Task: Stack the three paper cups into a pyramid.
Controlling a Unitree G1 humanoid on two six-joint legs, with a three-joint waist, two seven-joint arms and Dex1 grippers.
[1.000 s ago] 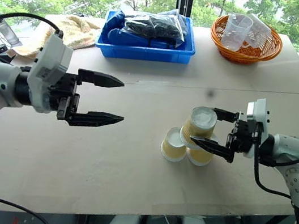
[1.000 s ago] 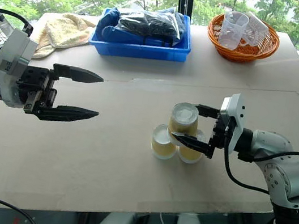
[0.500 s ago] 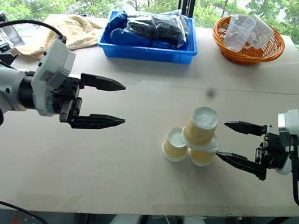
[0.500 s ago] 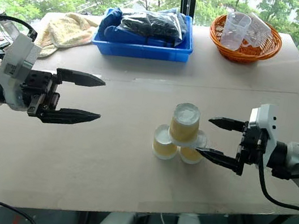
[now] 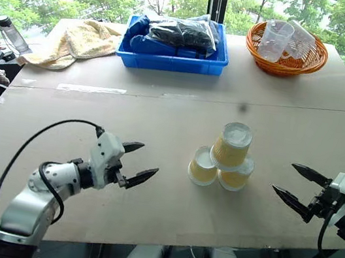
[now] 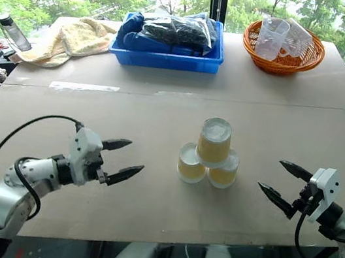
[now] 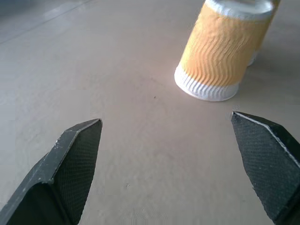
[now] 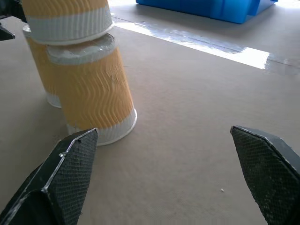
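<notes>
The three paper cups stand upside down as a pyramid in the middle of the table. Two are side by side, the left cup [image 5: 202,168] and the right cup [image 5: 236,178], and the third cup [image 5: 232,145] rests on top of them, slightly tilted. My left gripper [image 5: 150,158] is open, low over the table to the left of the cups and apart from them. Its wrist view has a yellow-tan cup [image 7: 224,52] ahead of the open fingers [image 7: 70,173]. To the right of the cups my right gripper [image 5: 283,177] is open and empty, with the right-hand cup [image 8: 91,93] in front of it.
At the back of the table are a blue bin [image 5: 171,57] of dark bags, an orange basket [image 5: 283,58] with clear measuring cups, a tan towel [image 5: 75,40] and a bottle [image 5: 8,32]. The table's front edge [image 5: 160,243] runs just below both grippers.
My right gripper has drawn away from the top cup to the right and sunk, leaving the cup on the two below. My left gripper has dropped close to the table.
</notes>
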